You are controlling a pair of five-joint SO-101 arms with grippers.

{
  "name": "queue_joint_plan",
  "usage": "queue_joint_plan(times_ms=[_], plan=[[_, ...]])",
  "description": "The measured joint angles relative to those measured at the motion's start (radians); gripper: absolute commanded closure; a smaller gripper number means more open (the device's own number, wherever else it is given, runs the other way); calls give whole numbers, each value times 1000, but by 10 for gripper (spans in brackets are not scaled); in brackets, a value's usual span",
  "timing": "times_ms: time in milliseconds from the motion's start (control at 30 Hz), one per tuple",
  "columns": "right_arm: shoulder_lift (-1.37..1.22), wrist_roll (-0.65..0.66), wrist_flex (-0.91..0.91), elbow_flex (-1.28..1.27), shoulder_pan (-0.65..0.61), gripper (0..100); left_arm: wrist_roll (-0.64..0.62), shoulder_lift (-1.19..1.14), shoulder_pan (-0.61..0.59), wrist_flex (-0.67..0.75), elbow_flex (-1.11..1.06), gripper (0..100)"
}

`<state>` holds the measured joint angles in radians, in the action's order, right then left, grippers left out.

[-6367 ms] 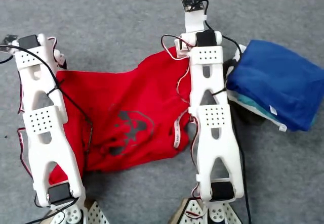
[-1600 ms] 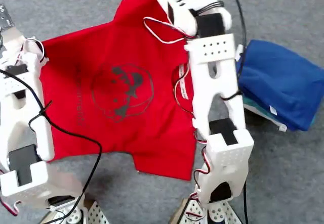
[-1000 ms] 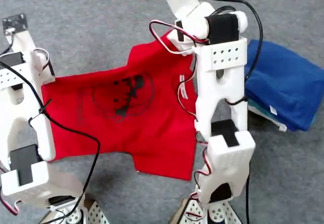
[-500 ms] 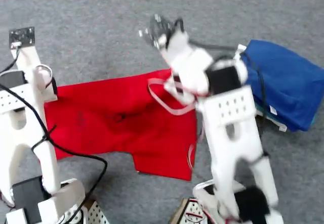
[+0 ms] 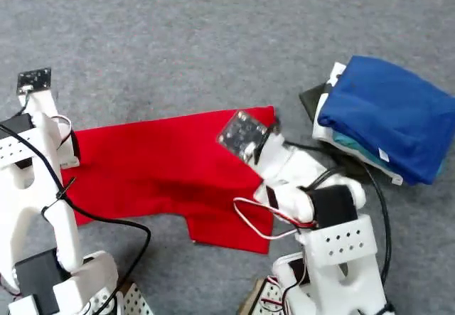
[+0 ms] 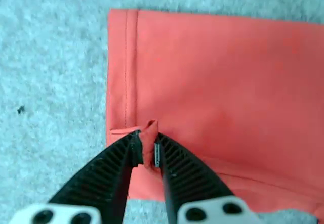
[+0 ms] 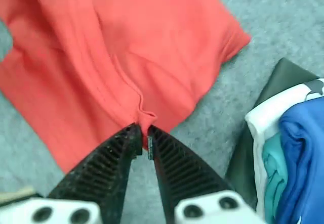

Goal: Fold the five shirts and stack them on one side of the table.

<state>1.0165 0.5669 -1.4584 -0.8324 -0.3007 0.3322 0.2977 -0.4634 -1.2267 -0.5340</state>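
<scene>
Red shirt (image 5: 163, 166) lies on grey table (image 5: 178, 52), doubled over into a wide band btwn the two arms. At its left edge, left tool (image 6: 147, 149) is clamped on a small pucker of fabric by the hem. At its right edge, right tool (image 7: 143, 133) nips a fold of cloth too. Far right: stack (image 5: 353, 146) of folded shirts w/ blue shirt (image 5: 391, 112) on top, apart from red shirt.

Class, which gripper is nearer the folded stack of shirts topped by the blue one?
Right. The right gripper pinches the red cloth shirt near the stack; the left gripper pinches the shirt's opposite end, farther away.
</scene>
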Motion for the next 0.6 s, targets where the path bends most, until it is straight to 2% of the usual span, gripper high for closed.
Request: queue_joint_plan(times_ms=[200,600], plan=[[94,74,-9,-104,0,995,55,0,-3,-77,-5,981],[163,196,-23,-180,6,995,175,0,-54,-109,-110,981]])
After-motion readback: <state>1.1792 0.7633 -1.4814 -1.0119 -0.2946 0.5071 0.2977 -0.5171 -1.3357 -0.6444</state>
